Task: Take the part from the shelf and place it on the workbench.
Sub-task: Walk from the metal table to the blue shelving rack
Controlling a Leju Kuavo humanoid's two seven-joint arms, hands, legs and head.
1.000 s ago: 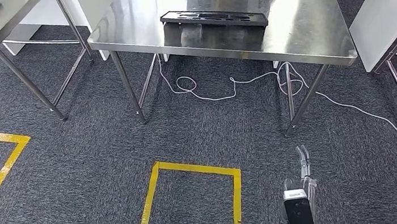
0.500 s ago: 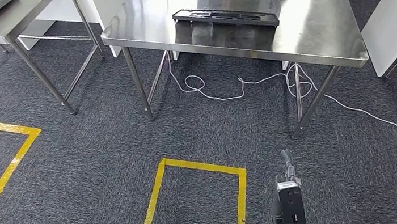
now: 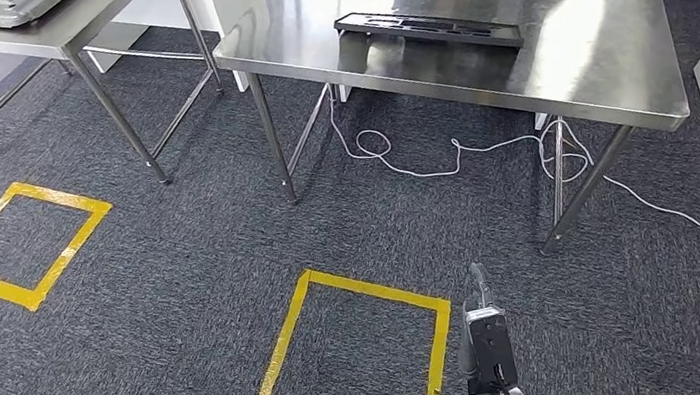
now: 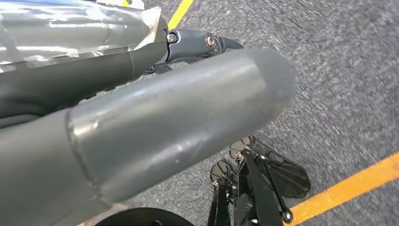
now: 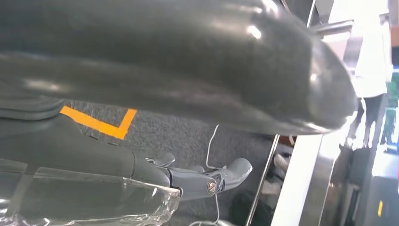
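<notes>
On the steel workbench (image 3: pixel 599 46) a black part (image 3: pixel 428 29) already lies; right hand (image 3: pixel 485 342) hangs empty, fingers apart, left hand (image 4: pixel 141 122) likewise.

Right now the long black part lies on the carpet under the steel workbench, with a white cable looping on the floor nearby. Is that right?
Not quite. The head view shows the long black part lying on top of the steel workbench, near its front edge, not on the carpet. The rest holds: the white cable loops on the floor under the bench.
</notes>
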